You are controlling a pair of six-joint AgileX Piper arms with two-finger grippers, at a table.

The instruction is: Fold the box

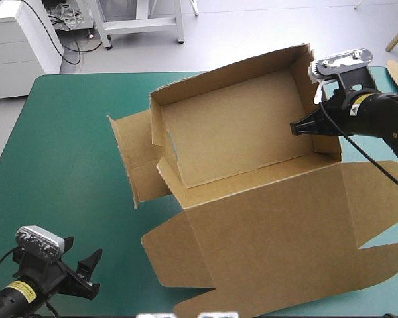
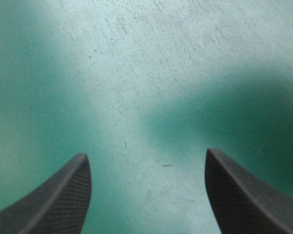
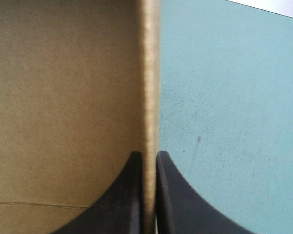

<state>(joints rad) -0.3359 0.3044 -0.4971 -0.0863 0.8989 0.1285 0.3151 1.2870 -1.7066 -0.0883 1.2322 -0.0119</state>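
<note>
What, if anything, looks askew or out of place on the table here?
The box sits askew to the table, and its left end flap splays outward, untucked. The right gripper pinches the right wall; nothing looks torn.

It looks like a robotics lab. A robot arm (image 1: pixel 378 114) reaches over a worktop (image 1: pixel 73 132) with a teal-green cover. Beyond the worktop, a white drawer cabinet (image 1: pixel 16 50) stands on a pale, bare floor (image 1: pixel 252 26). Loose cables (image 1: pixel 67 18) trail beside it, near the legs of a white metal frame (image 1: pixel 139 25).
</note>
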